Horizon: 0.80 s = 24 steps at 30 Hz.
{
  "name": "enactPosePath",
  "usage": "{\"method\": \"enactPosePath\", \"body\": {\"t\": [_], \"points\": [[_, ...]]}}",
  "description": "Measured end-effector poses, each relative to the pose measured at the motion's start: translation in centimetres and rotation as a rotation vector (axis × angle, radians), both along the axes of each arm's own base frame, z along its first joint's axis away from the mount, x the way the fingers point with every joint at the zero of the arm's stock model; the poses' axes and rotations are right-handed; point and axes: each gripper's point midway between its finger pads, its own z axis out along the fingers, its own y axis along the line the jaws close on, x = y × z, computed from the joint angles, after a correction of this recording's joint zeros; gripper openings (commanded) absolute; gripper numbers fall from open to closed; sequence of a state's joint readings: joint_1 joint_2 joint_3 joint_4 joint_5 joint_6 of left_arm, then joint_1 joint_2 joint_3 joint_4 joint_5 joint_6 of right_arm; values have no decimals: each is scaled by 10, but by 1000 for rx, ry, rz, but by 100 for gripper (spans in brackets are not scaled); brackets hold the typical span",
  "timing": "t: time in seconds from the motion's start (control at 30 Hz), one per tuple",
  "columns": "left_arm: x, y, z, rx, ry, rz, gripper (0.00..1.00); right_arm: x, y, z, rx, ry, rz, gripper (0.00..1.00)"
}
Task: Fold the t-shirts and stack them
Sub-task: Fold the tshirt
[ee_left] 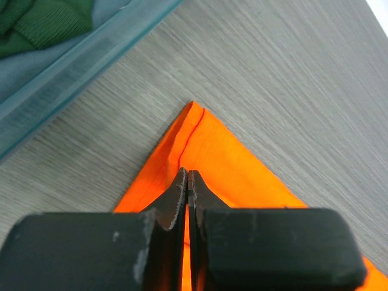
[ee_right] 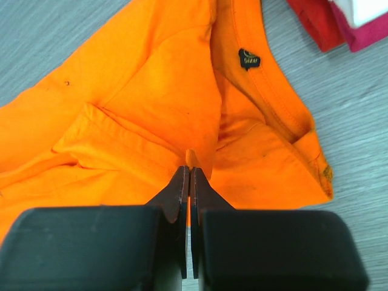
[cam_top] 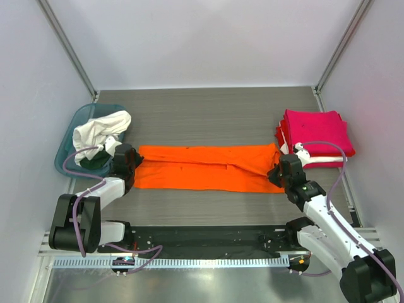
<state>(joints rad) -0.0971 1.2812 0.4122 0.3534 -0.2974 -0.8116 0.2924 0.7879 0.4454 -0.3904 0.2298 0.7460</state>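
- Nearest me, my left gripper (ee_left: 187, 176) has its two black fingers pressed together on one corner of a bright orange t-shirt (ee_left: 209, 151) of soft cloth. A sliver of orange shows between them, so I judge it is pinching the hem end.
- My right gripper (ee_right: 190, 171) is closed just as tightly. A small nub of orange cloth is nipped at its tips, just below the collar and its dark neck label (ee_right: 248, 59) (so the collar end is on my right).
- The orange t-shirt lies flat as a long, narrow band across the middle of the table. Its long axis runs left to right, with one gripper at each end, so each arm is nearer its own end.
- I judge the coming fold turns on a line across that axis: carrying one end over to the other would halve the length.
- Just beyond my left gripper stands a teal plastic tub (cam_top: 66, 148), holding a crumpled white t-shirt (cam_top: 101, 129) and a dark green t-shirt (ee_left: 42, 21).
- Beyond my right gripper sits a neat stack of folded magenta-red t-shirts (cam_top: 315, 129), with a white layer showing near the bottom. It is close to the collar end but apart from it in my wrist view.
- The table (cam_top: 208, 107) has a matt grey wood-grain surface.
- Plain white walls close in the left, right and far sides.
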Motion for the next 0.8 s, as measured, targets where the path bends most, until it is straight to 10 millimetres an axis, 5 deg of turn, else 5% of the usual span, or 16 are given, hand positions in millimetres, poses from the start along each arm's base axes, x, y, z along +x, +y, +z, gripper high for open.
{"method": "enactPosePath", "body": {"t": [0.27,0.4,0.5,0.8], "points": [[-8,1,-11,-8,53,16,2,-8,9,-9,9,13,11,5],[-12,2,-15,-5,74,15,21,-13,11,-7,19,-4,5,37],[-14,2,-12,-7,72,16,27,-15,12,0,24,-35,5,45],[-15,0,54,-2,-120,-2,34,-14,1,7,-32,-59,-28,56]]}}
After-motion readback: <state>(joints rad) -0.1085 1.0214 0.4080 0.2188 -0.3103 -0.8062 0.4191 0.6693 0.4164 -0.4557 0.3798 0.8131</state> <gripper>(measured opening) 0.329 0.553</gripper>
